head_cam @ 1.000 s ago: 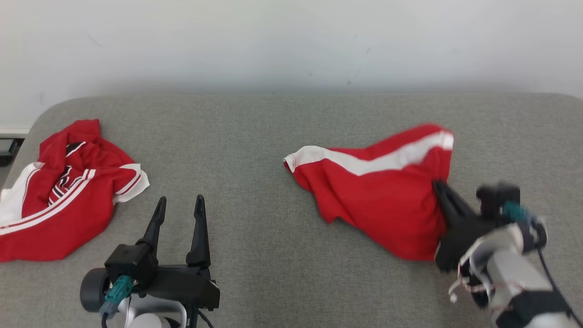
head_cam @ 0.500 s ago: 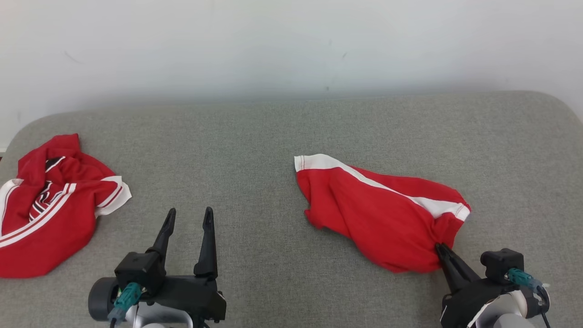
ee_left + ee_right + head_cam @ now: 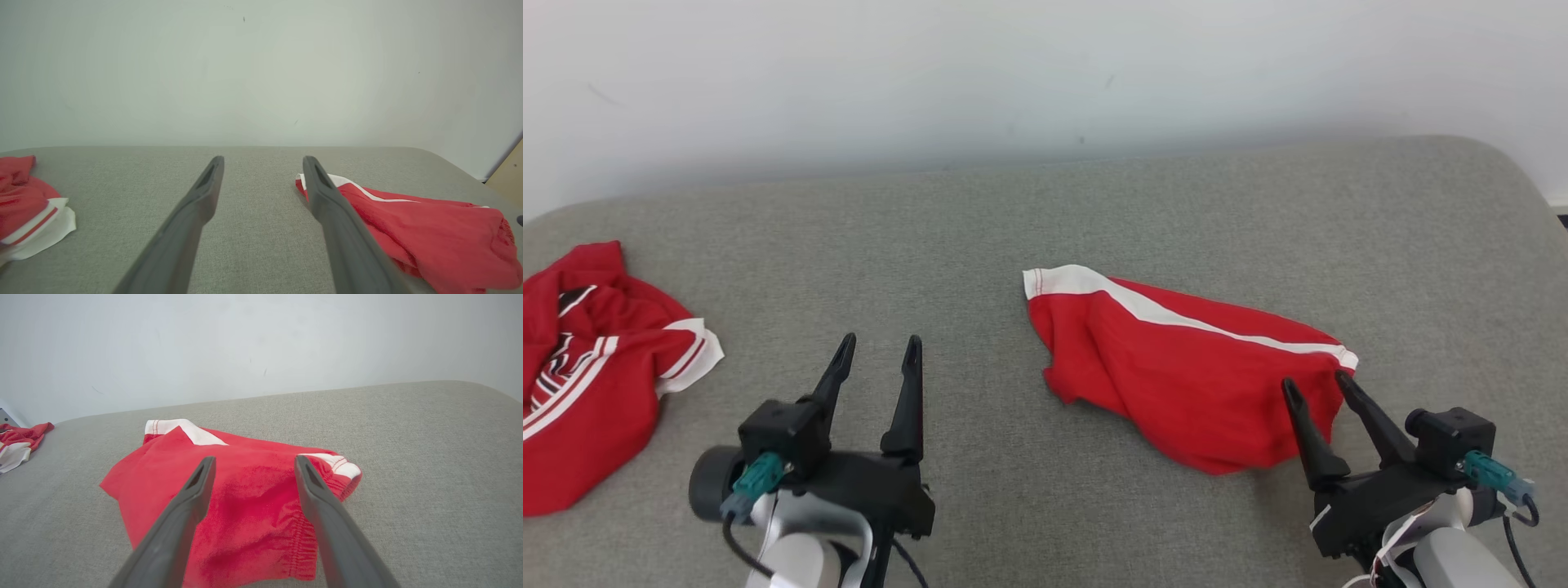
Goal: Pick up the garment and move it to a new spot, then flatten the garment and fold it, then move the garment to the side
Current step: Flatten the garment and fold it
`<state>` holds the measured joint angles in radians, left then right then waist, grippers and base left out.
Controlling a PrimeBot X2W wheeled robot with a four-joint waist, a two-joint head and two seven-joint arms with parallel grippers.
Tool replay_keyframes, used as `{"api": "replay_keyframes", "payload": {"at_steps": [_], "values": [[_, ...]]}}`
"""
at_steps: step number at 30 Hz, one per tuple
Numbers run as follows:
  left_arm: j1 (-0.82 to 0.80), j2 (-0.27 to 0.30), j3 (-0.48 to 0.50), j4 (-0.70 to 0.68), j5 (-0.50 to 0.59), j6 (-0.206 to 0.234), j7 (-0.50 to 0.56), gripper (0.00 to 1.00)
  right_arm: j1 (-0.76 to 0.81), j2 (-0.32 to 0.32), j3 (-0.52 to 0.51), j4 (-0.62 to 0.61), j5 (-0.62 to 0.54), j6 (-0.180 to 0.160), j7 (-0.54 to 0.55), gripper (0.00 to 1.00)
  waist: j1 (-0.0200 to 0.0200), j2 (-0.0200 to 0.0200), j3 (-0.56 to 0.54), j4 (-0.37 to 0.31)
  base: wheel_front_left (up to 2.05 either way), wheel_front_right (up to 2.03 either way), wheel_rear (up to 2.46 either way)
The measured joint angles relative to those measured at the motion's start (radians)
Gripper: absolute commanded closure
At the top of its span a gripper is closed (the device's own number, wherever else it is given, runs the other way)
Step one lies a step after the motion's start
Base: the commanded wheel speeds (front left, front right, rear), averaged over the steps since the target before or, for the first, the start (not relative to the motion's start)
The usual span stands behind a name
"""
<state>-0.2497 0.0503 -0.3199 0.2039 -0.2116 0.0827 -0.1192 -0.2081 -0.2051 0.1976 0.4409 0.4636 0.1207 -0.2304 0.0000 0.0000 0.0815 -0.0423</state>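
Red garment (image 3: 1184, 367) lies rumpled right of centre on the grey worktop (image 3: 1013, 212), nothing gripping it. Right gripper (image 3: 1313, 377) fingers apart at its waistband end; left gripper (image 3: 878, 341) fingers apart over bare surface. Relocation looks done. Flatten, fold and move-aside remain.

Red garment (image 3: 1184, 376), white stripe; grey textured surface (image 3: 980, 212).
At 9 o'clock: second garment (image 3: 588, 384) red, white-and-black stripes; wall (image 3: 1045, 73) plain white.
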Motion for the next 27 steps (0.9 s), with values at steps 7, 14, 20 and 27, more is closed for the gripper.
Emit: {"api": "replay_keyframes", "payload": {"at_steps": [7, 14, 20, 27], "values": [[-0.166, -0.005, -0.042, 0.116, -0.039, -0.099, 0.077, 0.00, 0.008, -0.007, -0.011, -0.072, 0.003, -0.024, 0.016, 0.00, 0.0000, 0.0000, 0.031, -0.039, 0.00, 0.00, 0.00], [-0.315, -0.009, -0.037, 0.270, -0.081, -0.145, 0.146, 0.00, 0.010, 0.026, -0.005, -0.157, 0.008, -0.047, 0.027, 0.00, 0.0001, 0.0000, 0.068, -0.086, 0.00, 0.00, 0.00], [-0.398, -0.009, -0.018, 0.399, -0.084, -0.145, 0.182, 0.00, 0.014, 0.034, -0.005, -0.216, 0.008, -0.067, 0.022, 0.00, 0.0001, 0.0000, 0.099, -0.140, 0.00, 0.00, 0.00], [-0.455, -0.002, -0.016, 0.510, -0.084, -0.155, 0.216, 0.00, 0.014, 0.038, -0.005, -0.253, 0.008, -0.078, 0.023, 0.00, 0.0001, 0.0000, 0.130, -0.196, 0.00, 0.00, 0.00]]}}
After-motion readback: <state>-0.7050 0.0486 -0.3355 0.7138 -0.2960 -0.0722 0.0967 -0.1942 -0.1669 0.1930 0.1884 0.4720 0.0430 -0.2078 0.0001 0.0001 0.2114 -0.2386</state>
